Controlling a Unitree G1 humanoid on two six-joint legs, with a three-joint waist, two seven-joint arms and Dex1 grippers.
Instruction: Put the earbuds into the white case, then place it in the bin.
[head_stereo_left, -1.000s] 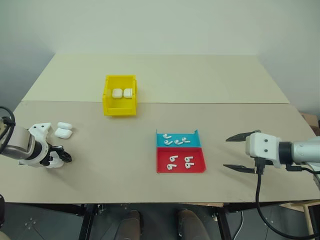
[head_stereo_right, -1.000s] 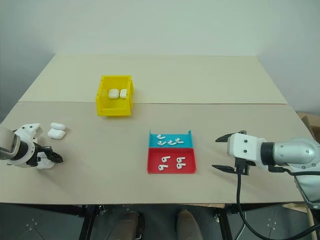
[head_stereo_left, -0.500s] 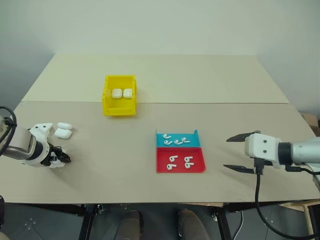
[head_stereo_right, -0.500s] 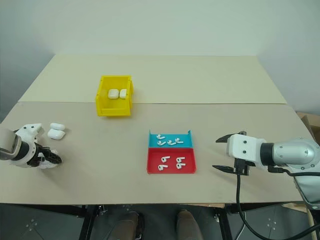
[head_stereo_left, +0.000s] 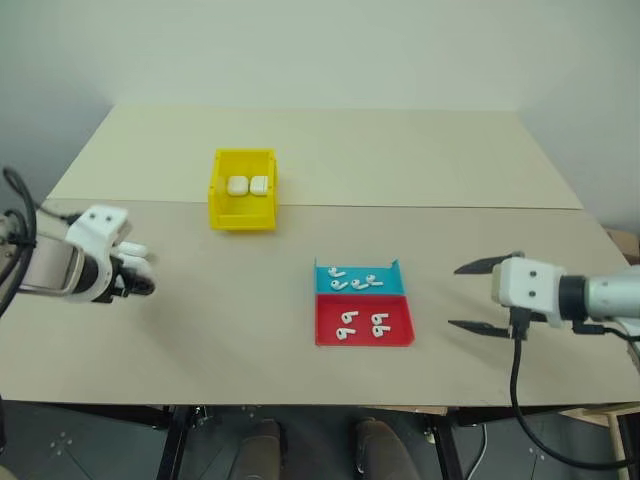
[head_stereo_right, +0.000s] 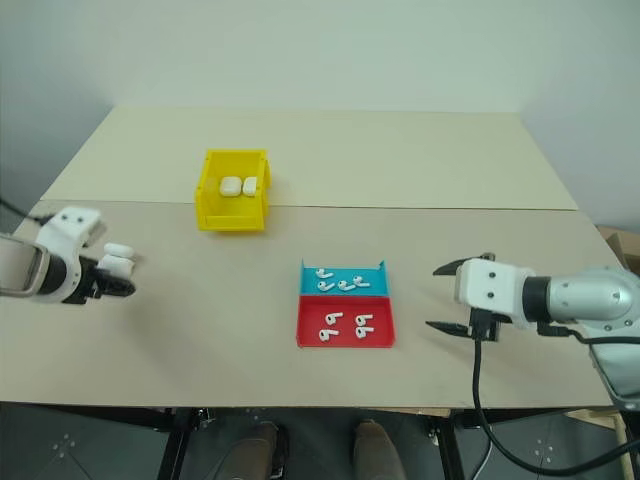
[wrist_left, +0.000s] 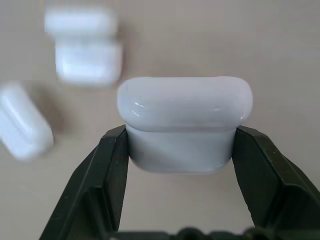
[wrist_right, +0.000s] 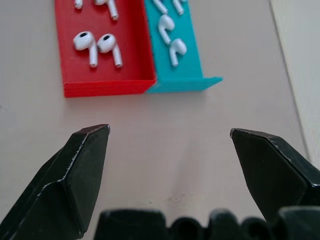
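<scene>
Left gripper (wrist_left: 180, 150) is clamped on the white case (wrist_left: 184, 122), lid shut, held above the table (head_stereo_left: 400, 160) near its left edge. More white cases (wrist_left: 87, 60) lie on the table beneath. Right gripper (head_stereo_left: 482, 296) hovers near the right edge, fingers spread wide, nothing between them. The earbuds (head_stereo_left: 350, 281) lie in the teal tray (head_stereo_left: 357, 280) and red tray (head_stereo_left: 363, 323), mid-table toward the front edge. The bin (head_stereo_left: 242, 188) sits toward the back left, holding two cases.

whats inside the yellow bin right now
Two closed white cases lie side by side on the floor of the yellow bin. The bin's near wall hides the front part of the floor. Whether earbuds are inside those cases cannot be seen.
</scene>
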